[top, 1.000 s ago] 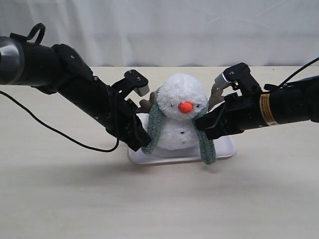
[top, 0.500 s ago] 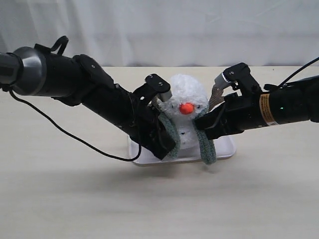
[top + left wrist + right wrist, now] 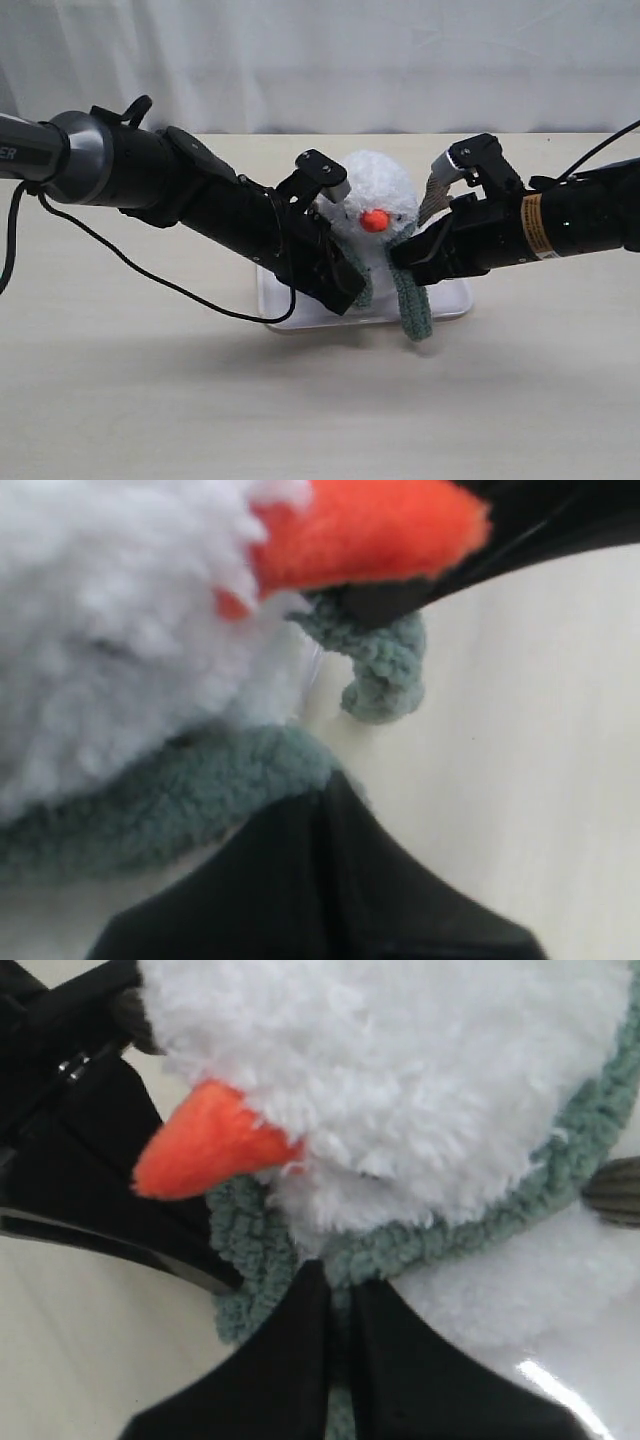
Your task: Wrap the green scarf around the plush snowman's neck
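The plush snowman [image 3: 372, 190] stands on a white tray [image 3: 448, 297], its orange nose [image 3: 373, 219] facing the camera. The green scarf [image 3: 412, 300] runs round behind its head and covers the neck. My left gripper [image 3: 348, 294] reaches across the snowman's front, shut on one scarf end [image 3: 180, 800] just below the nose [image 3: 370, 530]. My right gripper [image 3: 402, 262] is shut on the other part of the scarf [image 3: 480, 1230] under the chin; its free end hangs past the tray's front edge. In the right wrist view the jaws [image 3: 340, 1285] pinch the green strip below the white head [image 3: 400, 1080].
A brown twig arm [image 3: 615, 1190] sticks out at the snowman's side. The left arm [image 3: 200, 200] lies low across the table from the left, a black cable [image 3: 150, 275] trailing under it. A white curtain [image 3: 320, 60] closes the back.
My left gripper has swung rightward across the snowman's front, pulling its scarf end under the chin toward the right gripper. The right gripper has held its place, dipping slightly.
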`<state>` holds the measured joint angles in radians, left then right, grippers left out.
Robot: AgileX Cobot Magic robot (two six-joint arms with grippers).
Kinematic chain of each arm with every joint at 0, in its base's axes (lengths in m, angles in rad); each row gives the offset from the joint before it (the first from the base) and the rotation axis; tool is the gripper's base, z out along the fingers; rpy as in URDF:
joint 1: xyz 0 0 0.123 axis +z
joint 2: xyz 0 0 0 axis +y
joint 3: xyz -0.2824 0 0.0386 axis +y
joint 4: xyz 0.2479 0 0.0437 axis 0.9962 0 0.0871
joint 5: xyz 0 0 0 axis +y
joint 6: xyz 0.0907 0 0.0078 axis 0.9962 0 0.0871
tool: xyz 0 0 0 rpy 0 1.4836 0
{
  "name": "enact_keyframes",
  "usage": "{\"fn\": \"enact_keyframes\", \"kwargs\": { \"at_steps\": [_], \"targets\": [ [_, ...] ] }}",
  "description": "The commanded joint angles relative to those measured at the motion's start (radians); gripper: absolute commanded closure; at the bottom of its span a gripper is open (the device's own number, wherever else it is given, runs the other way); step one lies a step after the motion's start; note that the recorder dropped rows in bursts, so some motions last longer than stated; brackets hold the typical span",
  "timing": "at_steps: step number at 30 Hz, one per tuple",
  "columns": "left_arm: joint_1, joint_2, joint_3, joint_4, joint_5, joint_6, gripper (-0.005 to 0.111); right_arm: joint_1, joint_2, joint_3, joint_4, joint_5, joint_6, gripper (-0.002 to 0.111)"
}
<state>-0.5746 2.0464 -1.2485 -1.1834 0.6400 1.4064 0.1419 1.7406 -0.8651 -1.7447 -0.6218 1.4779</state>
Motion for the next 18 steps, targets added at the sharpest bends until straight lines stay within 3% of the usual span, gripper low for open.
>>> {"fn": "enact_keyframes", "kwargs": {
  "at_steps": [1,14,18],
  "targets": [
    [-0.008,0.002,0.002,-0.017,-0.007,0.007,0.107,0.0,-0.008,0.007,0.0,-0.107,0.002,0.104],
    [-0.008,0.002,0.002,-0.013,0.017,0.007,0.107,0.0,0.084,0.007,0.0,-0.087,0.025,0.104],
    [-0.008,0.002,0.002,0.032,0.059,0.005,0.107,0.0,0.082,0.005,0.0,-0.087,0.025,0.093]
  ]
}}
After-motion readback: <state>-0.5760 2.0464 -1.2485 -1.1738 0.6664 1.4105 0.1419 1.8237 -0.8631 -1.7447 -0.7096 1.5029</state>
